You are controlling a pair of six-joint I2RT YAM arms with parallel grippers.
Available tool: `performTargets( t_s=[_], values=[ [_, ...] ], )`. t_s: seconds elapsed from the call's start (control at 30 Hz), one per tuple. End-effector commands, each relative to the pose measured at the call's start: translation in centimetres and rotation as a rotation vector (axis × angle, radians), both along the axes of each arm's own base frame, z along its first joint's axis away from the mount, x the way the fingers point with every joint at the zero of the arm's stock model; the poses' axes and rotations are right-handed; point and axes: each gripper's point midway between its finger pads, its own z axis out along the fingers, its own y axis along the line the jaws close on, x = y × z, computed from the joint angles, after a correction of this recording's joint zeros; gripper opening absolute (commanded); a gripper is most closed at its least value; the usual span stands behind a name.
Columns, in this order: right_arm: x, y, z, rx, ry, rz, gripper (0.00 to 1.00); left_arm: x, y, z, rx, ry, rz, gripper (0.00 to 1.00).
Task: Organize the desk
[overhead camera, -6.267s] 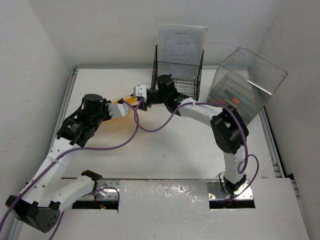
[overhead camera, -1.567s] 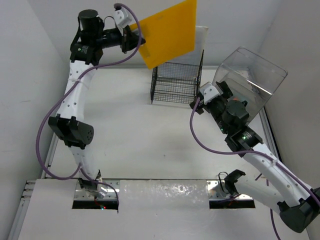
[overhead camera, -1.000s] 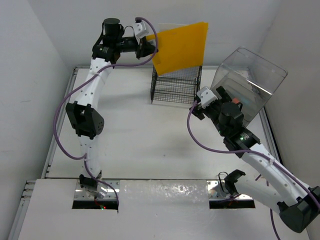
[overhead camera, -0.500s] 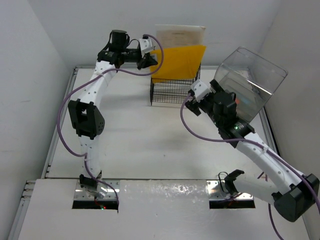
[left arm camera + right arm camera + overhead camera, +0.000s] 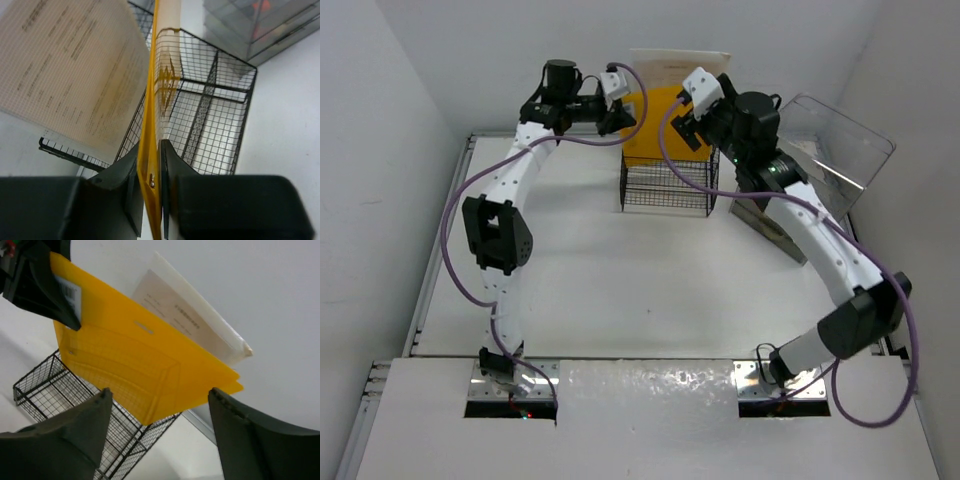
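The white desk (image 5: 620, 290) carries a black wire-mesh rack (image 5: 665, 185) at its far middle. My left gripper (image 5: 620, 110) is shut on the left edge of a yellow plastic folder (image 5: 665, 125), which stands partly inside the rack in front of a clear sleeve of printed paper (image 5: 675, 65). In the left wrist view the folder (image 5: 150, 125) is pinched edge-on between the fingers (image 5: 120, 190). My right gripper (image 5: 685, 120) is open just in front of the folder's right part; in the right wrist view the folder (image 5: 140, 360) lies beyond the spread jaws (image 5: 157, 405).
A clear plastic drawer box (image 5: 820, 160) stands at the far right, behind my right arm. Silver rails (image 5: 445, 230) edge the desk. The white wall is close behind the rack.
The left gripper has lowered the yellow folder further into the rack. The right arm has swung up and back from in front of the drawer box to the folder.
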Motion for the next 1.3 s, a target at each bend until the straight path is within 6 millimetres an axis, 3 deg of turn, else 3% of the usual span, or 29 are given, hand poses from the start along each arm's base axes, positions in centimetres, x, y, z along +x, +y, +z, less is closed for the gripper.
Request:
performTargets(
  t_s=[0.0, 0.13, 0.23, 0.37, 0.47, 0.5, 0.53, 0.57, 0.63, 0.67, 0.8, 0.97, 1.07, 1.1, 1.13, 1.2, 1.23, 1.27],
  values=[
    [1.9, 1.6, 0.6, 0.065, -0.022, 0.041, 0.7, 3.0, -0.6, 2.7, -0.042, -0.121, 0.106, 0.12],
    [4.3, 2.9, 0.8, 0.178, -0.048, 0.035, 0.59, 5.4, -0.2, 1.6, -0.025, -0.136, 0.236, 0.28],
    [6.0, 3.6, 0.1, 0.232, -0.028, 0.018, 0.49, 6.7, 0.3, 2.2, -0.061, -0.137, 0.315, 0.36],
    [7.6, 4.4, -1.7, 0.28, -0.015, 0.014, 0.41, 7.8, 0.9, 4.3, -0.112, -0.179, 0.397, 0.58],
    [9.2, 4.3, -3.1, 0.314, -0.003, -0.036, 0.29, 9.5, 2.6, 5.9, -0.165, -0.198, 0.544, 0.62],
    [9.6, 4.4, -3.4, 0.319, 0.0, -0.045, 0.27, 9.8, 2.9, 6.3, -0.175, -0.201, 0.574, 0.75],
    [10.1, 4.3, -2.9, 0.332, -0.012, -0.061, 0.24, 10.2, 3.6, 6.5, -0.184, -0.199, 0.623, 0.75],
    [10.9, 4.5, -4.2, 0.326, 0.003, -0.078, 0.23, 10.3, 3.9, 6.8, -0.185, -0.207, 0.64, 0.75],
    [12.0, 3.9, -3.9, 0.335, -0.014, -0.129, 0.18, 10.6, 4.8, 7.4, -0.195, -0.216, 0.7, 0.76],
    [12.6, 3.8, -4.2, 0.334, -0.012, -0.148, 0.17, 10.8, 5.3, 7.6, -0.2, -0.217, 0.727, 0.83],
    [15.1, 3.8, -5.4, 0.322, -0.007, -0.201, 0.14, 10.5, 6.3, 8.6, -0.197, -0.224, 0.78, 0.85],
    [15.2, 3.7, -6.1, 0.316, 0.002, -0.203, 0.14, 8.7, 6.0, 8.6, -0.156, -0.2, 0.727, 0.93],
    [14.4, 3.8, -6.2, 0.313, 0.014, -0.184, 0.14, 7.1, 5.9, 9.2, -0.144, -0.173, 0.698, 0.96],
    [14.0, 4.0, -6.8, 0.304, 0.031, -0.159, 0.14, 6.3, 5.9, 10.2, -0.148, -0.179, 0.688, 0.96],
    [13.4, 4.0, -6.0, 0.305, 0.024, -0.141, 0.14, 5.8, 5.9, 9.9, -0.135, -0.161, 0.681, 0.97],
    [12.3, 4.6, -6.5, 0.294, 0.047, -0.092, 0.23, 4.7, 6.3, 11.5, -0.142, -0.175, 0.688, 0.98],
    [11.3, 4.5, -4.9, 0.303, 0.028, -0.073, 0.29, 4.3, 6.7, 11.9, -0.137, -0.173, 0.703, 0.99],
    [10.6, 4.4, -5.7, 0.297, 0.048, -0.062, 0.35, 3.8, 8.0, 13.3, -0.151, -0.189, 0.767, 0.99]
  ],
)
